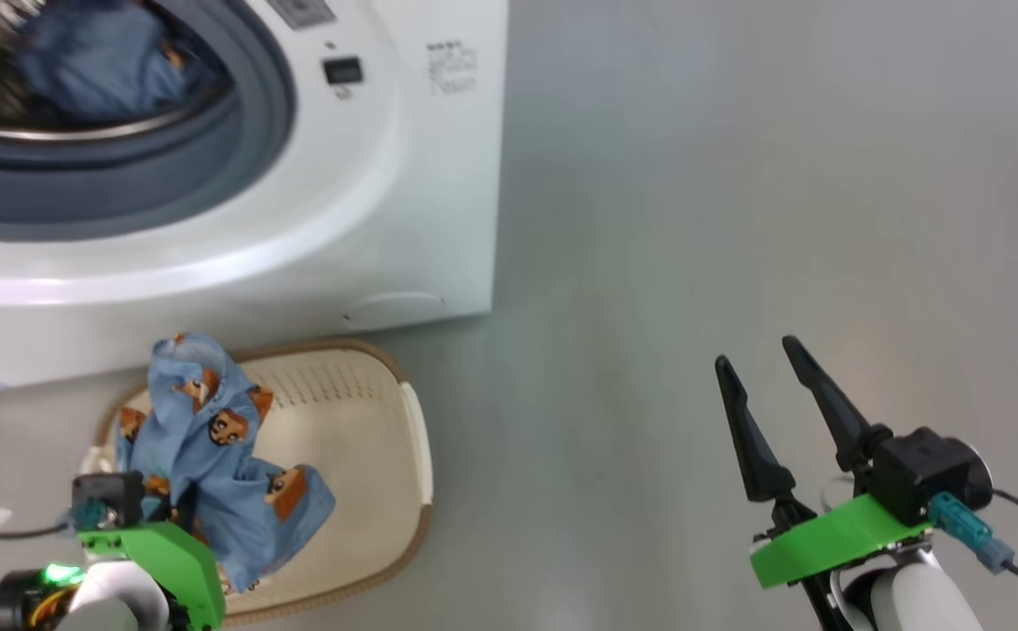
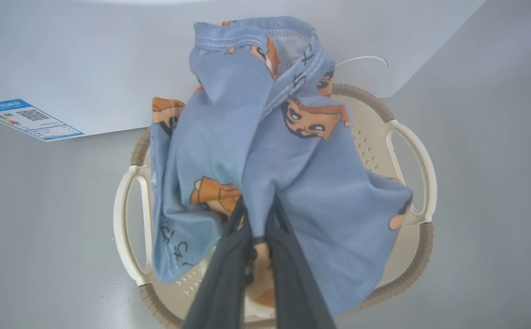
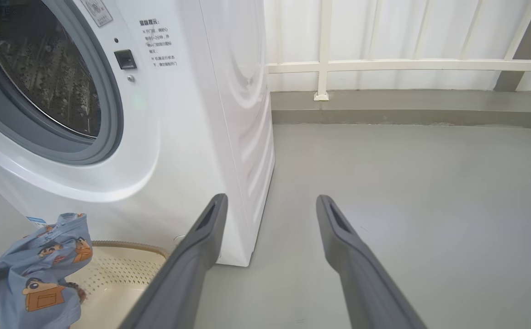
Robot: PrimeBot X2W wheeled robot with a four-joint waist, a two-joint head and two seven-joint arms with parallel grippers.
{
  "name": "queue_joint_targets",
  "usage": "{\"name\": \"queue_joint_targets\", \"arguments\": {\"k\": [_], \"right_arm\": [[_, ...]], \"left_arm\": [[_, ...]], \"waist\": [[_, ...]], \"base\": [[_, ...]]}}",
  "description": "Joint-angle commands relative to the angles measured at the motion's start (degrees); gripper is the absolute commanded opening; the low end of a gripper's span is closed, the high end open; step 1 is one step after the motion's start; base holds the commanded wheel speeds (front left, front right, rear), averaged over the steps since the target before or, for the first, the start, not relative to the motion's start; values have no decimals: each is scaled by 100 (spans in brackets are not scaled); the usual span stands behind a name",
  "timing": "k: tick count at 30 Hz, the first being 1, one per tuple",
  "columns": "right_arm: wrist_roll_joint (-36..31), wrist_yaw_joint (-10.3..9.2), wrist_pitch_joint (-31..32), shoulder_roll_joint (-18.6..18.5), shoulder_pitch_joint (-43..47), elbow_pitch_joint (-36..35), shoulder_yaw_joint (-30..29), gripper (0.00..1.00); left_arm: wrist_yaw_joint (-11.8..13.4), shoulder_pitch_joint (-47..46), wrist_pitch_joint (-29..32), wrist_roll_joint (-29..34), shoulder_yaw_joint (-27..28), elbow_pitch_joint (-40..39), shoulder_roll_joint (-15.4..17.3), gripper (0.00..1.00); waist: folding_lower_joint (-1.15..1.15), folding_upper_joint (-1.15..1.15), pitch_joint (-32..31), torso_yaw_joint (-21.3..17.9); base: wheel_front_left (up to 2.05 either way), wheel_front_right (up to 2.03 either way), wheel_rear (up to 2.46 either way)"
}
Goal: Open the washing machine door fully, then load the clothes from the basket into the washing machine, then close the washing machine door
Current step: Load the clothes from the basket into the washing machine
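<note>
The white washing machine [image 1: 369, 219] stands at the upper left with its drum mouth open; the washing machine door is out of view. One light-blue piece of the clothes [image 1: 97, 70] lies inside the drum. The cream basket [image 1: 413, 456] sits on the floor in front of the machine. Over it hangs a light-blue garment [image 2: 293, 183] with orange cartoon figures, bunched up, with my left gripper [image 2: 256, 205] shut on its fabric. My right gripper [image 1: 756, 352] is open and holds nothing, over bare floor well right of the basket.
Grey floor stretches to the right of the machine [image 3: 201, 114] and the basket [image 3: 124, 269]. A white railing [image 3: 384, 66] and a low kerb close off the far side. A blue label sticker [image 2: 25, 119] is on the machine's lower front.
</note>
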Motion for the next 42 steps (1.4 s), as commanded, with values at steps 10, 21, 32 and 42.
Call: {"name": "queue_joint_targets", "arguments": {"k": [10, 21, 32, 42], "right_arm": [[-3, 9, 191, -17, 536, -208, 41, 100], [22, 9, 409, -17, 981, -420, 4, 100], [95, 9, 443, -17, 1168, -510, -24, 100], [153, 9, 393, -17, 1161, -509, -51, 100]], "left_arm": [[114, 1228, -83, -133, 295, -1586, 77, 0], [475, 2586, -82, -281, 484, -3510, 38, 0], [557, 3432, -50, -530, 578, -4938, -48, 0], [632, 3590, -72, -480, 624, -5450, -70, 0]], "waist": [[0, 0, -1319, 634], [0, 0, -1853, 756], [0, 0, -2046, 728], [0, 0, -2009, 760]], "base": [[0, 0, 0], [0, 0, 0], [0, 0, 0], [0, 0, 0]]}}
